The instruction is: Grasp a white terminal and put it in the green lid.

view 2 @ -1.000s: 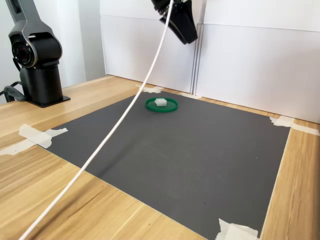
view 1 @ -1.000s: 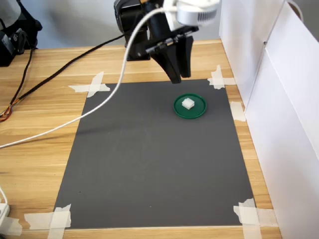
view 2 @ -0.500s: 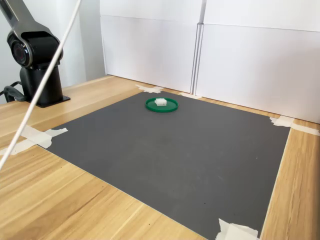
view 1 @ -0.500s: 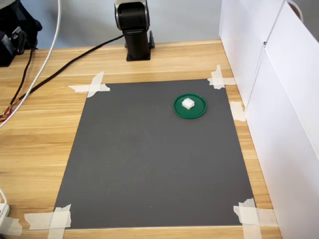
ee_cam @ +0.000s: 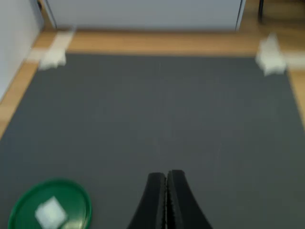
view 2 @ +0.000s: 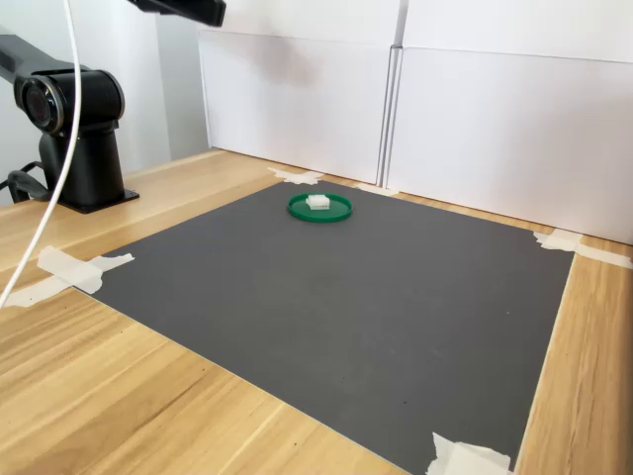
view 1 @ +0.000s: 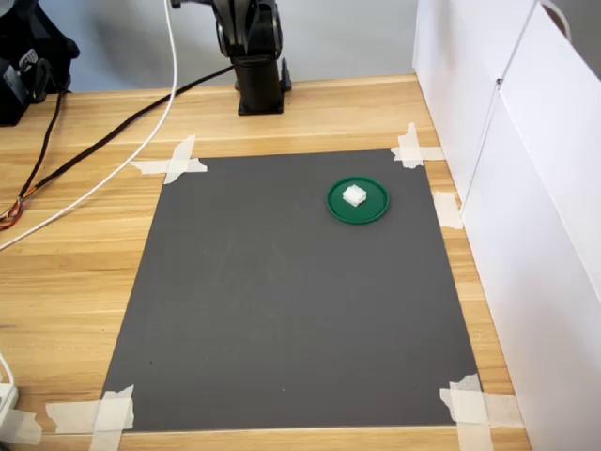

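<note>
The white terminal (view 1: 354,195) lies inside the green lid (view 1: 372,210), which rests on the dark mat toward the first exterior view's far right. Both also show in the second exterior view, terminal (view 2: 317,202) in lid (view 2: 337,215), near the white panels. In the wrist view my gripper (ee_cam: 166,175) is shut with nothing between its fingers. It hangs high above the mat, well apart from the lid (ee_cam: 74,194) and the terminal (ee_cam: 49,213). In the exterior views only a dark part of the arm (view 2: 183,9) shows at the upper edge.
The dark mat (view 1: 300,310) is taped at its corners to a wooden table (view 1: 75,272). White panels (view 1: 526,188) wall off the first exterior view's right side. The arm's base (view 1: 254,66) stands at the back. A white cable (view 1: 113,169) and black cables (view 1: 141,113) cross the table.
The arm has lifted up and back, leaving the space over the lid. The white cable has swung toward the first exterior view's left. The terminal stays in the lid.
</note>
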Controlling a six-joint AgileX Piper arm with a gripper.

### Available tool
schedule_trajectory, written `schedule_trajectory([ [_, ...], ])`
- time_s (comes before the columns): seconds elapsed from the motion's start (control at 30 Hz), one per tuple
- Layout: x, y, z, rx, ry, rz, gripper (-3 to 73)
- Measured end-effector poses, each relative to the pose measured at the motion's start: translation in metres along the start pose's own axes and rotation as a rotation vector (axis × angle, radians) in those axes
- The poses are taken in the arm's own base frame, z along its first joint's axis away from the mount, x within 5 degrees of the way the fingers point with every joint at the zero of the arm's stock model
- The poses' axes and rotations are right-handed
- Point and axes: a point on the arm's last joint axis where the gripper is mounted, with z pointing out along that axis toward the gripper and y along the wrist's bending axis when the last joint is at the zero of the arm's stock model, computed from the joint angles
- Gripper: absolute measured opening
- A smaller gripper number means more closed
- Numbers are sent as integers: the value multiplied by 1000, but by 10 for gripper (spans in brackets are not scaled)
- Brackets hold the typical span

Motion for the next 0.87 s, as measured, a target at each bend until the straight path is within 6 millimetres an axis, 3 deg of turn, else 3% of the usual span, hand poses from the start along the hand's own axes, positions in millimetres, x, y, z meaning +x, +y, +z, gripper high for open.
schedule_trajectory([
  [0.07, 18, 0, 1, -1, 23, 35, -21],
  [0.23, 41, -1, -1, 13, 30, 66, -21],
  [0.47, 63, -1, -3, 21, 58, 65, -21],
  [0.67, 66, -1, -7, 24, 26, 55, -22],
  [0.87, 87, -2, 0, 27, 71, 51, -22],
])
